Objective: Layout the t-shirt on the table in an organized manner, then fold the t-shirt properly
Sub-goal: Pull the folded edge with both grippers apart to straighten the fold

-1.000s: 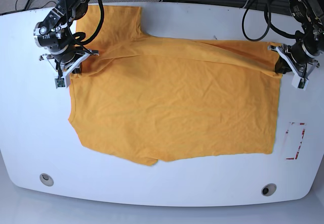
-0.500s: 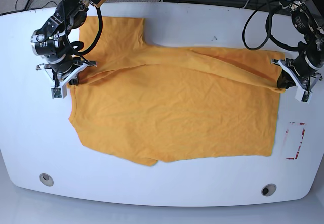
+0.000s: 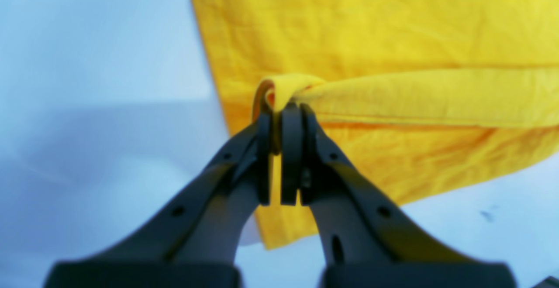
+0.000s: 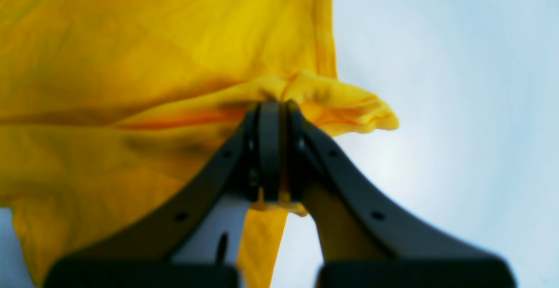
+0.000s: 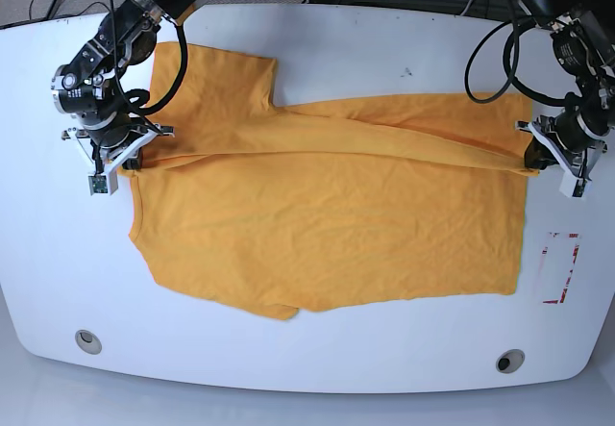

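Orange-yellow cotton t-shirt (image 5: pixel 327 224), wrinkled, spread across the glossy white table (image 5: pixel 317 51); red-white tape rectangle (image 5: pixel 560 267) and two metal grommets (image 5: pixel 87 340) nearby. Left gripper (image 5: pixel 531 155) and right gripper (image 5: pixel 127 157) each pinch a bunched fabric edge, lifting a taut fold.

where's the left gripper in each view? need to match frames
Base: left gripper at the right edge, shut on the t-shirt where a taut fold ends.
Left wrist: bottom centre, dark fingers pinching a bunched corner of cloth.
Right wrist: not in view; that one shows the right gripper.
Shared landmark: the taut raised fold running between both grippers, seen at.
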### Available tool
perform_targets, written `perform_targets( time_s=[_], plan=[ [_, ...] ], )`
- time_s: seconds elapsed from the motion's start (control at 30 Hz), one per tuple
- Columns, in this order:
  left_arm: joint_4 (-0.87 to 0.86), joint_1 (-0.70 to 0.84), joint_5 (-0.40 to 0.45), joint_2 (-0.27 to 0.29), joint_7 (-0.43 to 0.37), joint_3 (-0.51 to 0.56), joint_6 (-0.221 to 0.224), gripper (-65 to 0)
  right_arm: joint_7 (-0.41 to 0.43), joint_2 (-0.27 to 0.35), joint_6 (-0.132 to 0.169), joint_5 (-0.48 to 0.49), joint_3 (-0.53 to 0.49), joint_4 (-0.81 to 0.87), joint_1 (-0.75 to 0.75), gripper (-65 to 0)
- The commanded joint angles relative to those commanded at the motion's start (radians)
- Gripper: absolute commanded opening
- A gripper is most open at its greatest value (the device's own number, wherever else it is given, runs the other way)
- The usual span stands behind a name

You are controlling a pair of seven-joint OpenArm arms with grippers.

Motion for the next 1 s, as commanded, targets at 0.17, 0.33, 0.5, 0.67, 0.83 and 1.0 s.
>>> perform_targets(
  time_s=[0.17,0.33,0.5,0.67,0.83,1.0],
  plan=[
    [-0.005,-0.023,0.031,0.000,0.000,0.002,0.000,-65.0,0.032,0.020,0.000,0.000,0.000,-0.052,0.008,-65.0],
    [-0.014,-0.023,0.031,0.000,0.000,0.008,0.000,-65.0,0.060,0.029,0.000,0.000,0.000,-0.098,0.026,-65.0],
    [-0.049,-0.048,0.031,0.000,-0.002,0.009,0.000,-65.0,0.063,0.040,0.000,0.000,-0.002,-0.143,0.034,-65.0],
    [-0.083,-0.057,0.031,-0.002,-0.008,0.006,0.000,-65.0,0.063,0.055,0.000,0.000,-0.002,-0.173,0.066,-65.0],
    [-0.086,-0.052,0.032,-0.002,-0.063,0.009,0.000,-64.9,0.064,0.071,0.000,0.000,-0.005,-0.207,0.091,-65.0],
    [-0.087,-0.055,0.032,-0.002,-0.075,0.034,0.000,-64.6,0.064,0.092,0.000,0.000,-0.006,-0.236,0.114,-64.0]
  ],
)
